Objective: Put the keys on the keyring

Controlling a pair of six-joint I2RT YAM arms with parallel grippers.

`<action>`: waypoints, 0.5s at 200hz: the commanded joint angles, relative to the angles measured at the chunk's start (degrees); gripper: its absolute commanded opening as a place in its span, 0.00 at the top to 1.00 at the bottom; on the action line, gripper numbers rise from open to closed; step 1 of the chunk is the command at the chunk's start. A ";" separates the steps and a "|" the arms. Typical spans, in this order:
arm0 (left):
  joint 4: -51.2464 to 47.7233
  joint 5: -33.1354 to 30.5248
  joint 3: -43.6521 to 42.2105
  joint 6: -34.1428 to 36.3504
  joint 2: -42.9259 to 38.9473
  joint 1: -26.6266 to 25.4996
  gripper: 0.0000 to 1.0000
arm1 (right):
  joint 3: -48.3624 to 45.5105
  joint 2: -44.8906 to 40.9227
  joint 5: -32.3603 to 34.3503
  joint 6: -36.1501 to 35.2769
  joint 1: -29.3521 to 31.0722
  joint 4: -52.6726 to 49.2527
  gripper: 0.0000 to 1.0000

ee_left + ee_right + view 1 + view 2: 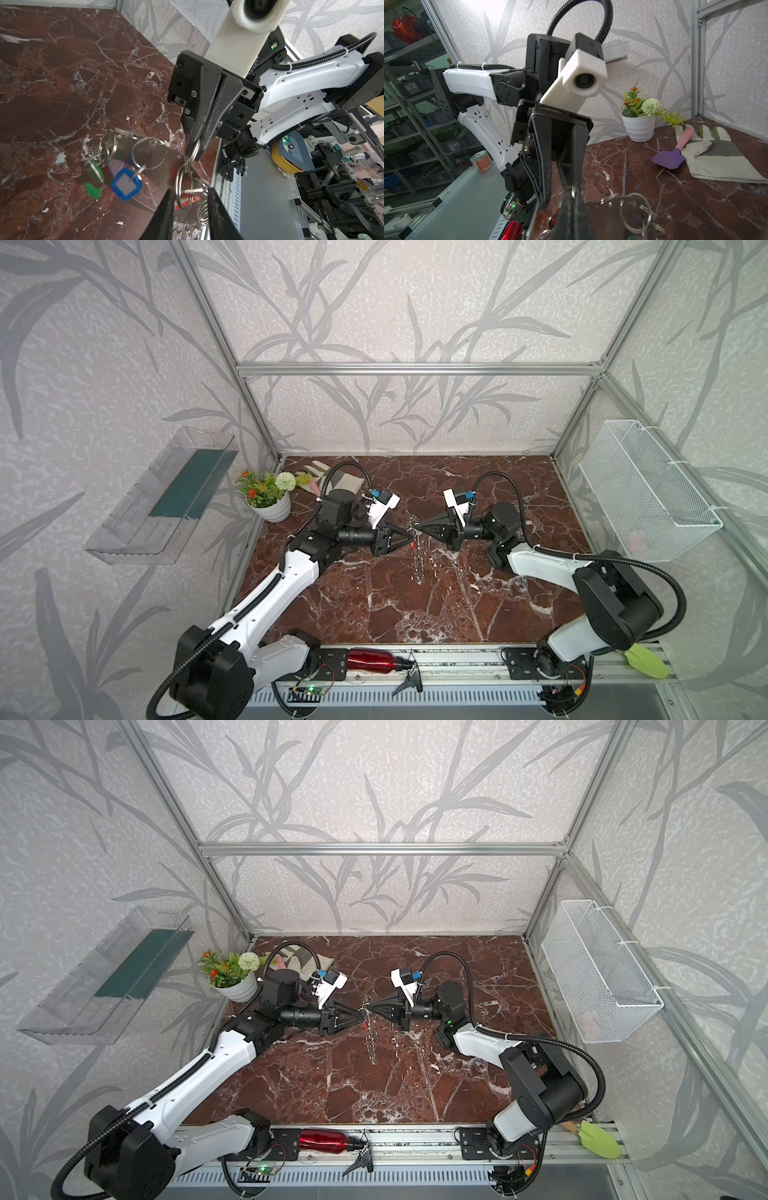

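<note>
The keyring (pixel 158 160), a flat grey plate edged with split rings, hangs above the marble table between both arms; in both top views it shows edge-on as a thin glinting line (pixel 417 562) (pixel 370 1040). My right gripper (pixel 194 154) (pixel 573 193) (pixel 417 526) is shut on one split ring at the plate's corner. A green key (pixel 93 180) and a blue tag (pixel 126 184) hang from other rings. The red key (pixel 187 198) lies between my left gripper's fingers (pixel 216 214); its silver blade spans the narrow gap of the left gripper (pixel 190 197) (pixel 410 537).
A white flower pot (pixel 270 506), a work glove (pixel 716 158) and a purple trowel (pixel 668 159) sit at the back left. Along the front rail lie a red bottle (pixel 370 659), a black clip (pixel 409 676) and a green spatula (pixel 646 662). A wire basket (pixel 648 489) hangs on the right wall.
</note>
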 commanded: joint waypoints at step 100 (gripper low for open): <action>-1.01 -3.50 1.70 -4.78 3.41 -0.42 1.00 | 2.62 -0.20 0.65 0.01 2.11 4.77 1.00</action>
